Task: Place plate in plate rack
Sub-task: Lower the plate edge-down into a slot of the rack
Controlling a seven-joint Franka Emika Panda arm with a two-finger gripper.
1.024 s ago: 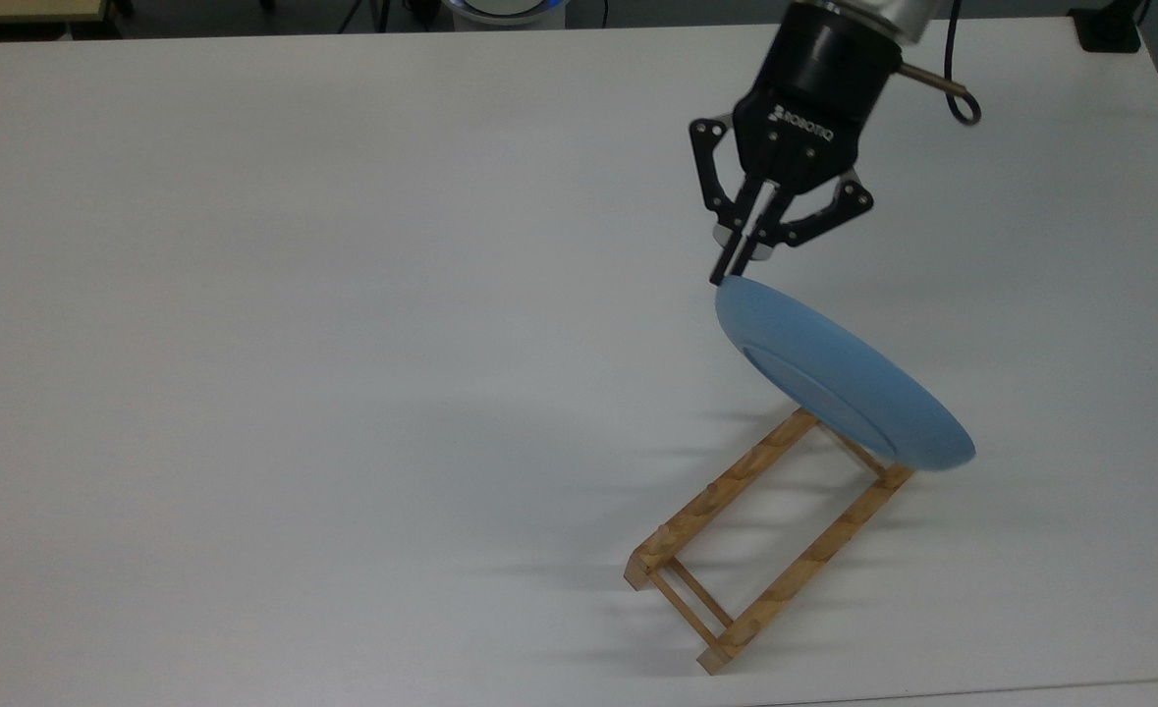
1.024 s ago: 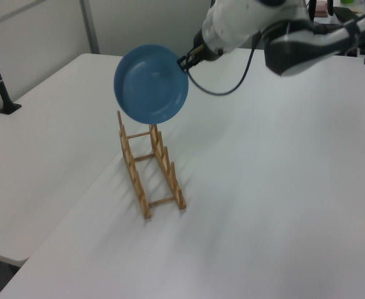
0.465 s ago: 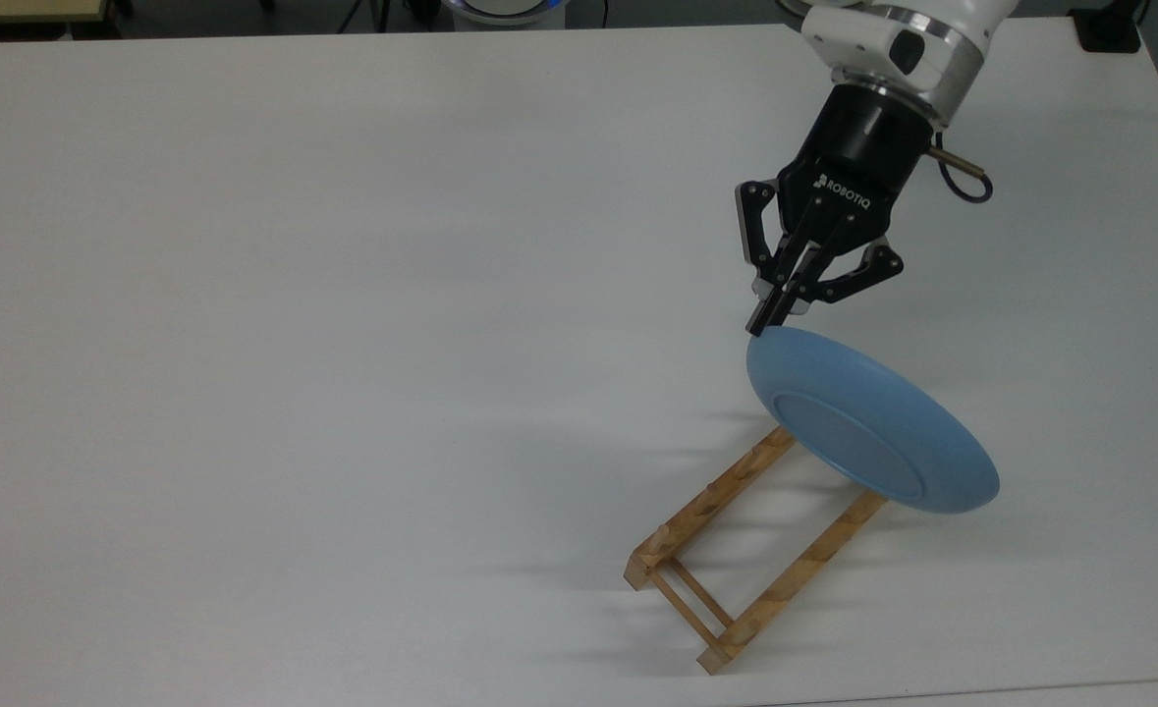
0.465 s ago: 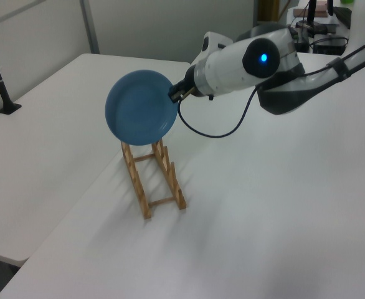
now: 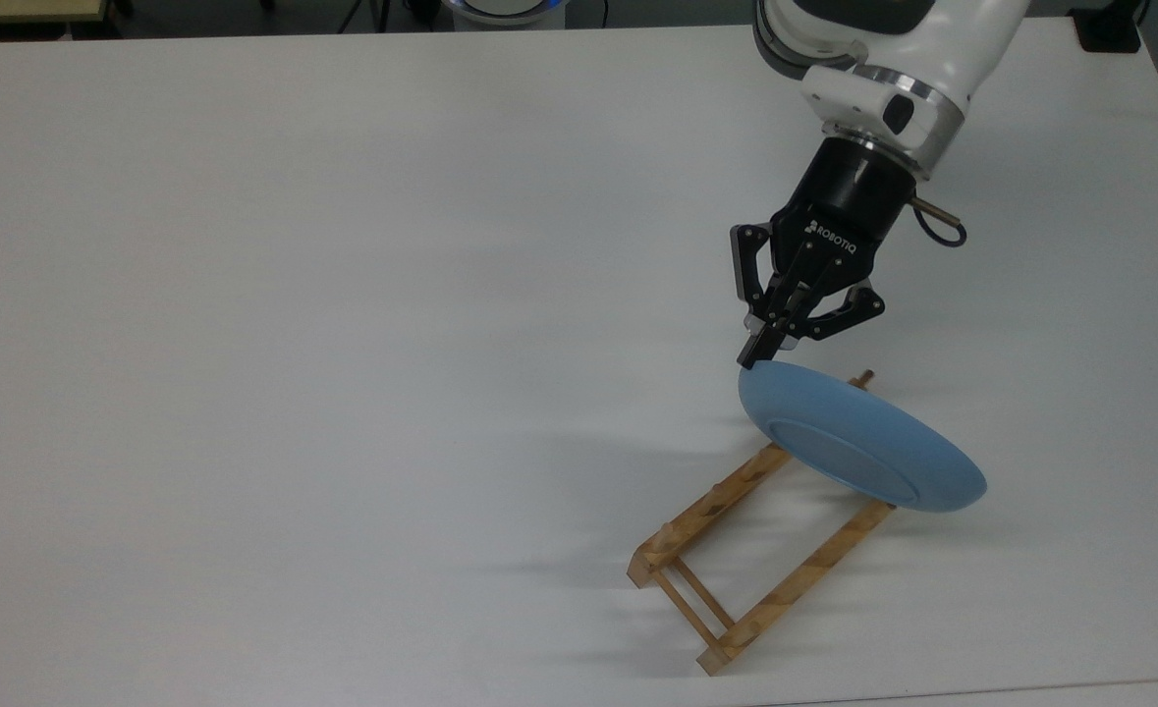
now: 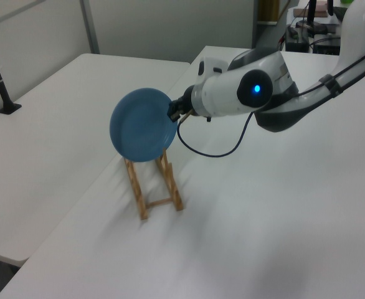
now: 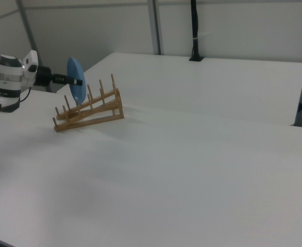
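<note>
Top view: plate held on edge over the far end of the rack

Top view's left and centre hold bare white bench [image 5: 343,344], wide open room with nothing standing on it. Toward the top view's right, the small light-brown wooden plate rack [image 5: 736,550] sits near the bench's front edge, two pegged rails joined by thin crossbars; its nearer slots carry nothing. Over its far end hangs the round, shallow, matte light-blue plate [image 5: 858,447], tilted on edge with its foot ring facing the camera, its lower rim down among the pegs at that end; whether it rests on the rails cannot be told. The black two-finger gripper [image 5: 753,355] pinches the plate's upper rim, fingers pressed together on it.

In the left view the plate [image 6: 139,124] stands nearly upright above the rack [image 6: 154,187], gripper [image 6: 172,112] at its right edge. In the right view the plate [image 7: 74,80] is edge-on behind the rack's [image 7: 89,110] pegs, with open bench to the right view's right.
</note>
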